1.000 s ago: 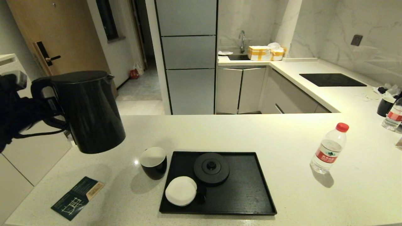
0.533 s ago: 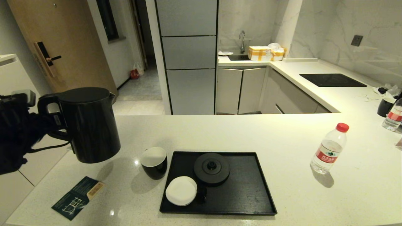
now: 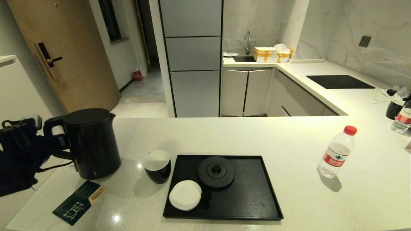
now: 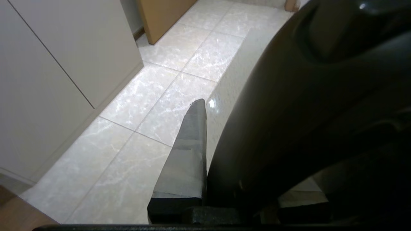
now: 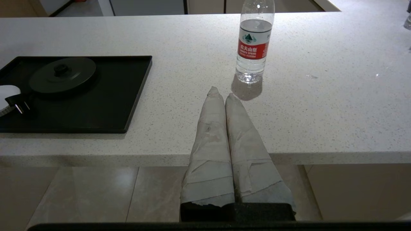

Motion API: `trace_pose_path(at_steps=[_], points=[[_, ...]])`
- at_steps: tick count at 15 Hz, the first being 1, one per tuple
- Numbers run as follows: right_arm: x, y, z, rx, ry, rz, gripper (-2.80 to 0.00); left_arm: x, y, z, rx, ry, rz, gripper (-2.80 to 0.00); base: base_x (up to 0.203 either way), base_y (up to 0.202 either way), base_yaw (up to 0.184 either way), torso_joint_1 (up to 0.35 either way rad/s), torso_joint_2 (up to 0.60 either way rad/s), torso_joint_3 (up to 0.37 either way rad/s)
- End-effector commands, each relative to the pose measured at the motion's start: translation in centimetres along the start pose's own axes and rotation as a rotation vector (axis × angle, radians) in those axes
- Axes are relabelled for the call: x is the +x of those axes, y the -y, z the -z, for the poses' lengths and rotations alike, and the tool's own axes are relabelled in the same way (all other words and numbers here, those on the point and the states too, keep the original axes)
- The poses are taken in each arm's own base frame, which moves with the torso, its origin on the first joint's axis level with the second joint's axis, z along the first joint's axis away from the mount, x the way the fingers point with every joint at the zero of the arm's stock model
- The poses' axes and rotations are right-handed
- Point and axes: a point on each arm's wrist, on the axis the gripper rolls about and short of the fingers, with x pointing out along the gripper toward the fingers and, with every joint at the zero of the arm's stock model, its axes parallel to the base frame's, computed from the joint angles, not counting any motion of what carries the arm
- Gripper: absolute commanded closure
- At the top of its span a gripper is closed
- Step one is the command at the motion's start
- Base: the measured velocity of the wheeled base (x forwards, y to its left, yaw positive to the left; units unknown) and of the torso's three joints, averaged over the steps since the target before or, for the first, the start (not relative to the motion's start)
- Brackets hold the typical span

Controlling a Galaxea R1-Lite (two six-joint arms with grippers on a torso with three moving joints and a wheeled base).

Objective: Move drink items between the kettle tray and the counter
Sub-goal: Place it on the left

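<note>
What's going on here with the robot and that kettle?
The left gripper holds the black kettle by its handle, at the counter's left end beside the cup. The tray carries only the kettle base and a saucer. The right gripper is shut, parked above the counter edge near the bottle.

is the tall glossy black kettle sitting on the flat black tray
No, the tall glossy black kettle stands on the pale cream counter, left of the flat black tray.
</note>
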Motion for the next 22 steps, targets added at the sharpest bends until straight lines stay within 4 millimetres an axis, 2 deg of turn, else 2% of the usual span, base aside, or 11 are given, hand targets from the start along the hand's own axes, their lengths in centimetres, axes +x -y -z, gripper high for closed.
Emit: trace_pose_path(at_steps=[1, 4, 7, 8, 9, 17, 20, 22], points=[[0.0, 0.0, 0.0, -0.002, -0.002, 0.000, 0.00, 1.0, 0.0, 2.6, 0.000, -0.049, 0.002, 0.00, 0.000, 0.000, 0.000, 0.000, 0.00, 0.000], [0.0, 0.0, 0.0, -0.002, -0.002, 0.000, 0.00, 1.2, 0.0, 3.9, -0.001, -0.081, 0.003, 0.00, 0.000, 0.000, 0.000, 0.000, 0.00, 0.000], [0.0, 0.0, 0.0, 0.000, -0.002, 0.000, 0.00, 1.0, 0.0, 4.2, -0.003, -0.093, 0.003, 0.00, 0.000, 0.000, 0.000, 0.000, 0.00, 0.000], [0.0, 0.0, 0.0, 0.000, -0.002, 0.000, 0.00, 1.0, 0.0, 4.2, -0.002, -0.091, 0.004, -2.21, 0.000, 0.000, 0.000, 0.000, 0.00, 0.000], [0.0, 0.0, 0.0, -0.002, -0.002, 0.000, 0.00, 0.9, 0.0, 4.2, 0.001, -0.085, 0.004, -2.80, 0.000, 0.000, 0.000, 0.000, 0.00, 0.000], [0.0, 0.0, 0.0, 0.000, -0.002, 0.000, 0.00, 0.1, 0.1, 3.4, 0.002, -0.032, 0.009, -2.80, 0.000, 0.000, 0.000, 0.000, 0.00, 0.000], [0.0, 0.0, 0.0, -0.002, -0.002, 0.000, 0.00, -1.9, 0.2, 3.4, -0.001, -0.061, 0.069, -2.80, 0.000, 0.000, 0.000, 0.000, 0.00, 0.000], [0.0, 0.0, 0.0, 0.000, -0.002, 0.000, 0.00, -2.5, 0.1, 2.9, -0.002, -0.053, 0.072, -2.80, 0.000, 0.000, 0.000, 0.000, 0.00, 0.000]])
